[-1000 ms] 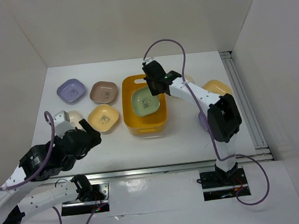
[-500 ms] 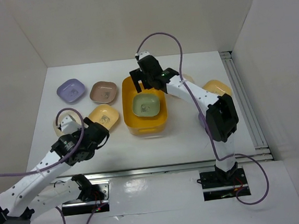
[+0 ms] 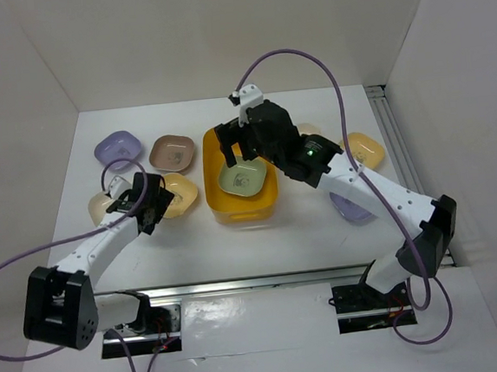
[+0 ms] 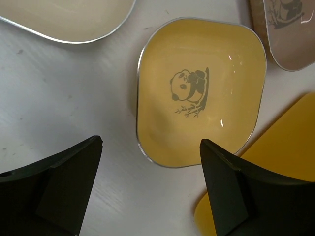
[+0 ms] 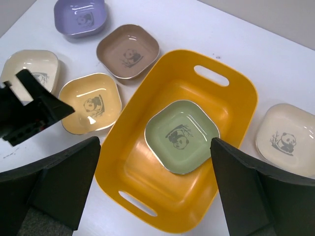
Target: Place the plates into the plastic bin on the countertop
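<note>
Plastic bin (image 3: 244, 212) sits mid-countertop (image 3: 193, 247) with one green plate (image 5: 181, 136) lying flat on its floor. The other plates are outside it on the white surface. To the left are a lavender one (image 3: 117, 149), a brown-pink one (image 3: 172, 153), a cream one (image 5: 29, 71) and a yellow plate (image 4: 202, 93). At least a cream one (image 5: 288, 140) and a second yellow one (image 3: 363, 148) lie to the right.

The step in hand looks like the left arm's pick of the yellow plate just beside the bin's left wall. The dish is shallow and lies flat, so a grip across its whole width seems unlikely. A better way is to lower one finger inside the rim and one outside and pinch the near edge. That edge is close to the bin wall, so the outer finger could catch on the tub. Lift level and clear the bin's rim before moving across. The right arm should move off first, since it hangs over the opening.

The left gripper (image 4: 151, 145) hovers above the yellow plate's near edge with its jaws spread wide, holding and touching nothing. The right gripper (image 5: 155, 143) hangs over the bin, equally wide apart and empty, with the green plate below it and free.
</note>
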You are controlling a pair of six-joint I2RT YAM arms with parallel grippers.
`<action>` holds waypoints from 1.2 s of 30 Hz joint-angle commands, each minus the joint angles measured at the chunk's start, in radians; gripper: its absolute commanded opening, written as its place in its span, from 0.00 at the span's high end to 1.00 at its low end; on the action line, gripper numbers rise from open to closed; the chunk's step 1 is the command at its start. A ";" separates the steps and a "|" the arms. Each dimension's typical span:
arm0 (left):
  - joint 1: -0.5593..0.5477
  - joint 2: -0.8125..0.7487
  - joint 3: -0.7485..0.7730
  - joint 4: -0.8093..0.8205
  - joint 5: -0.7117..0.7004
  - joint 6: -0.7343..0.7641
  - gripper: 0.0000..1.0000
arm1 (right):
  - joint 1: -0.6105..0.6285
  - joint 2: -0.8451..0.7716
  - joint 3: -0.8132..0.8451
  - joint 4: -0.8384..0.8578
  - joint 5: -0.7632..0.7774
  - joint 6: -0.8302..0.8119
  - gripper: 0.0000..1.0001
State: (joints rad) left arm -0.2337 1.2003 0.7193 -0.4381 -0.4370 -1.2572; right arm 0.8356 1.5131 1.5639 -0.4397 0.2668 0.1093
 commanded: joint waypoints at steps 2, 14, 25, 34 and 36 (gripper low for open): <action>0.030 0.123 0.034 0.173 0.090 0.059 0.13 | 0.013 -0.028 -0.053 0.052 0.043 -0.011 0.00; 0.048 0.214 -0.037 0.187 0.060 -0.015 0.42 | 0.022 -0.050 -0.100 0.070 0.054 -0.002 0.00; 0.066 0.299 -0.024 0.155 0.081 -0.045 0.98 | 0.031 -0.105 -0.145 0.093 0.084 0.007 0.00; -0.021 -0.024 0.130 -0.134 -0.074 -0.052 1.00 | 0.022 -0.146 -0.145 0.059 0.169 0.007 0.00; -0.032 -0.080 0.201 -0.160 -0.084 -0.027 1.00 | 0.008 -0.155 -0.145 0.036 0.204 0.033 0.00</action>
State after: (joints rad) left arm -0.2485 1.1992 0.8047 -0.5331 -0.4488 -1.3087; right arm 0.8555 1.3994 1.4162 -0.4057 0.3935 0.1188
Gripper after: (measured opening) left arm 0.146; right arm 0.999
